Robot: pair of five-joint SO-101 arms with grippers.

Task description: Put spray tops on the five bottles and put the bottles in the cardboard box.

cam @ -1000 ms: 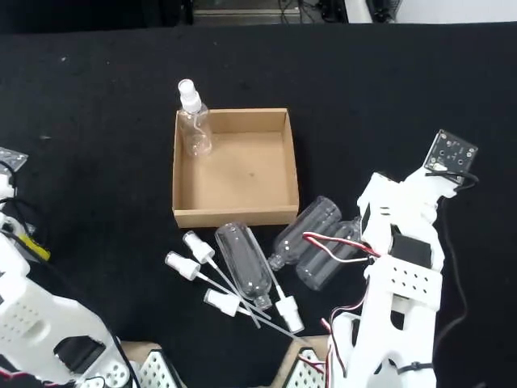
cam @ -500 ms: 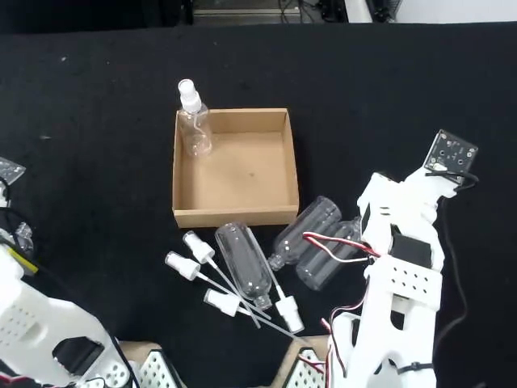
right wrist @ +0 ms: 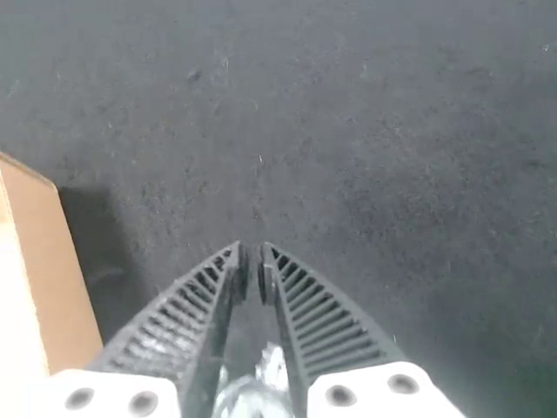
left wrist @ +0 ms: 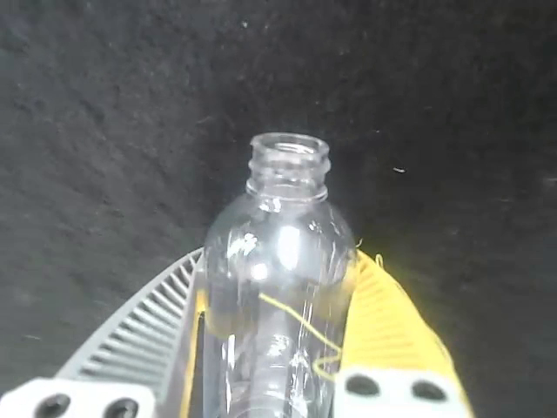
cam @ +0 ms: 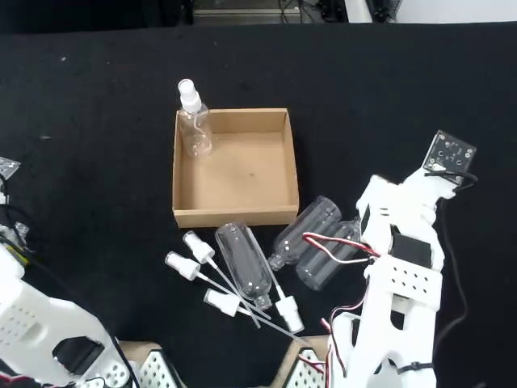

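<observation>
Clear plastic bottle (left wrist: pixel 283 218), uncapped, sits clamped in the left gripper (left wrist: pixel 278 261), well apart from the cardboard box (cam: pixel 234 217). The right gripper (right wrist: pixel 251 261) fingers stand almost together; any load is indistinct. Recommended: hold the neck steady and feed 1 of the 4 loose spray tops (cam: pixel 199 246) tube-first, straight in.

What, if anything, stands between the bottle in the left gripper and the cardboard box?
Nothing visible does. The left gripper holds the uncapped bottle out past the left side of the cardboard box, and only black table lies between them. A capped bottle stands in the box's far left corner.
</observation>
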